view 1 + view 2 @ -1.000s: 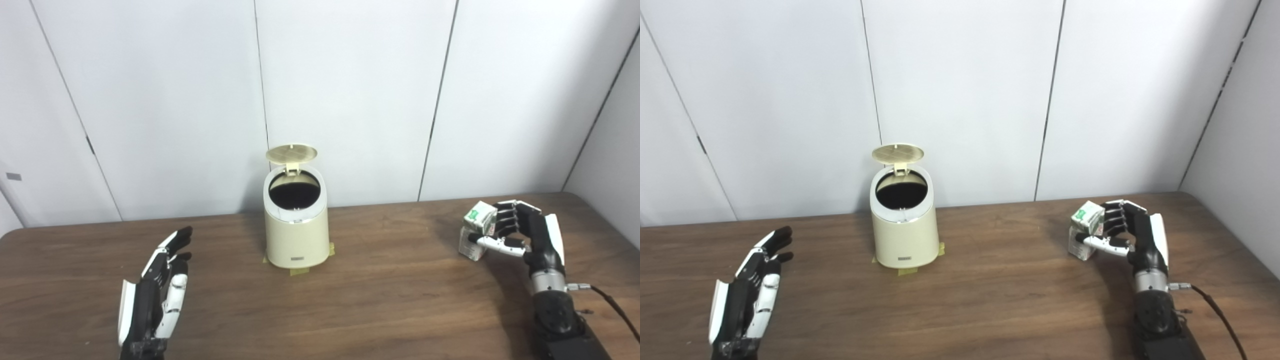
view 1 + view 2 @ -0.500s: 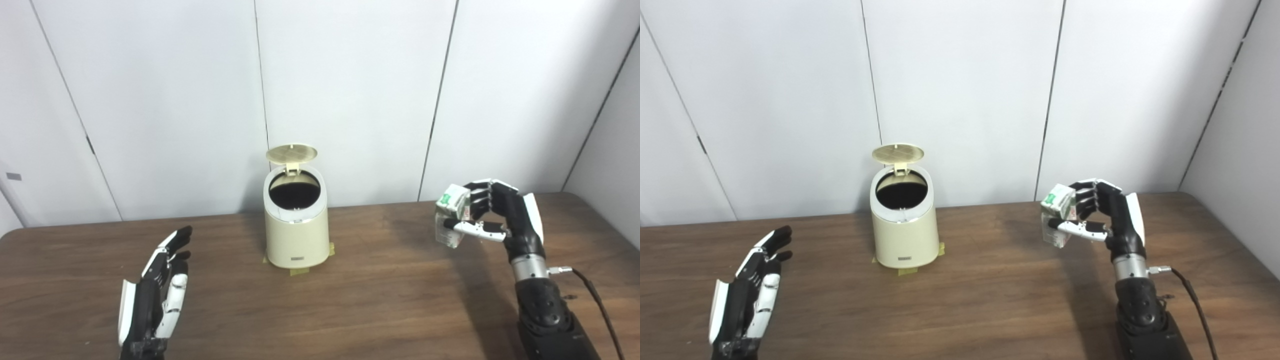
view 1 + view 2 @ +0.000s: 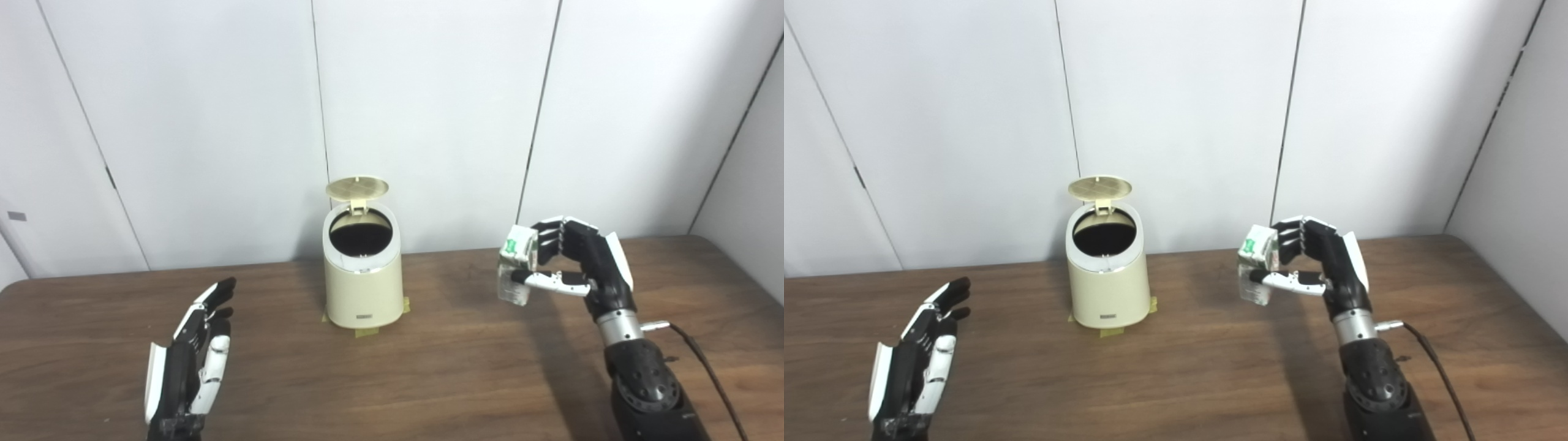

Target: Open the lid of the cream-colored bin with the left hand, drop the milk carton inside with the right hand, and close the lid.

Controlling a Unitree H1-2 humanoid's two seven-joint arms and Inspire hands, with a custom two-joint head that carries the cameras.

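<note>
Fingers point(image 3: 548, 233) of right hand point(image 3: 579, 260): curled over top and far face of milk carton point(image 3: 514, 264), thumb pressed across near face; grasp firm, carton upright.
Milk carton: right of frame centre, clear of table point(image 3: 429, 367), no contact with wood. Shifted leftward and upward from lower right position of a second ago, where resting on table; half a second ago already lifted, further right.
Right forearm: entering from lower right edge, leaning toward centre.
Cream-colored bin point(image 3: 362, 269): centre of frame, taped at base, unmoved. Carton well apart from rim, mostly lower than opening.
Lid point(image 3: 358, 188): upright behind opening, dark interior exposed; unchanged.
Left hand point(image 3: 190, 361): lower left of frame, fingers spread and extended, grasping nothing, unmoved.
Assessment: lid-opening step apparently complete; transport of carton under way. Remaining, by judgement: further travel left and up to above opening, release, lid closure.
</note>
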